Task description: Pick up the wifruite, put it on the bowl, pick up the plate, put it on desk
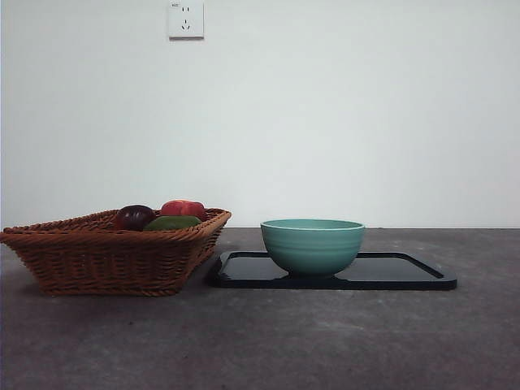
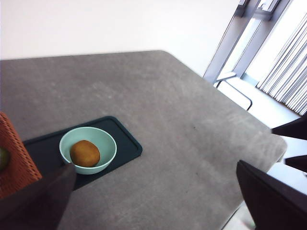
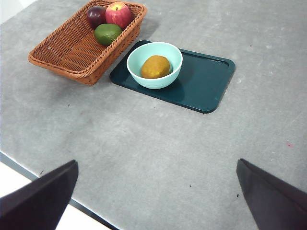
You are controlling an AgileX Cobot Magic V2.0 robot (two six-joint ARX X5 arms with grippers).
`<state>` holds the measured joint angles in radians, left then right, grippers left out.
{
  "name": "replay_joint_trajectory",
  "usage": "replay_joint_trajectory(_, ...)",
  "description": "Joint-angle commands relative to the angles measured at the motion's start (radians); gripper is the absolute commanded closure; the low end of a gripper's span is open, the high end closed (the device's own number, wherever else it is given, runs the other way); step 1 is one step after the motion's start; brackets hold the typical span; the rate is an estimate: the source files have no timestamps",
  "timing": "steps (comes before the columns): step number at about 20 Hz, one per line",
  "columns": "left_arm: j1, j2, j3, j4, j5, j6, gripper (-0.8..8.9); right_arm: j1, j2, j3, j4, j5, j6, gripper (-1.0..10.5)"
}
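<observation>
The brownish-orange wifruite (image 3: pixel 155 66) lies inside the mint-green bowl (image 3: pixel 144 53); it also shows in the left wrist view (image 2: pixel 85 153). The bowl (image 1: pixel 313 244) stands on the left part of a dark flat plate (image 1: pixel 406 273), which rests on the grey desk (image 1: pixel 325 341). In the front view the fruit is hidden by the bowl's wall. My left gripper (image 2: pixel 158 201) is open and empty, high above the desk and away from the bowl (image 2: pixel 109 143). My right gripper (image 3: pixel 158 196) is open and empty, high above the desk's near edge. Neither arm shows in the front view.
A wicker basket (image 1: pixel 114 256) stands left of the plate, close to its edge. It holds a dark purple fruit (image 3: pixel 96 15), a red apple (image 3: pixel 118 13) and a green fruit (image 3: pixel 107 33). The right half of the plate (image 3: pixel 206 81) is bare.
</observation>
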<state>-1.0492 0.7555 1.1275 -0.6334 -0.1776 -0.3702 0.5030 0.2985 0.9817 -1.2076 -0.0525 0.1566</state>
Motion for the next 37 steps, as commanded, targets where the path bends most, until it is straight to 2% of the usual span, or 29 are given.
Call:
replay_joint_trajectory(1,-0.001,0.102,0.037,0.021,0.001,-0.030,2.21,0.005,0.000,0.008,0.011,0.000,0.000,3.6)
replay_joint_trajectory(7,0.057,0.393,0.201,-0.060,0.006,-0.053,2.22,0.005,-0.001,0.008,0.009,0.000,0.001,3.6)
replay_joint_trajectory(13,0.136,0.696,0.484,-0.288,0.038,0.000,2.25,0.005,0.000,0.008,0.009,0.000,0.001,3.6)
replay_joint_trajectory(18,0.207,0.955,0.745,-0.475,0.124,0.051,2.24,0.005,0.000,0.008,0.001,0.000,0.001,3.6)
replay_joint_trajectory(23,0.258,1.218,1.052,-0.628,0.130,0.093,2.25,0.005,-0.001,0.008,0.001,0.000,0.001,3.6)
replay_joint_trajectory(29,0.302,1.440,1.243,-0.644,0.166,0.109,2.25,0.005,0.000,0.008,0.001,0.000,0.001,3.6)
replay_joint_trajectory(34,0.316,1.543,1.255,-0.550,0.175,0.127,2.62,0.005,0.000,0.008,-0.002,0.000,0.015,3.6)
replay_joint_trajectory(37,0.316,1.589,1.255,-0.548,0.177,0.134,2.61,0.005,0.000,0.008,-0.005,0.000,0.018,3.6)
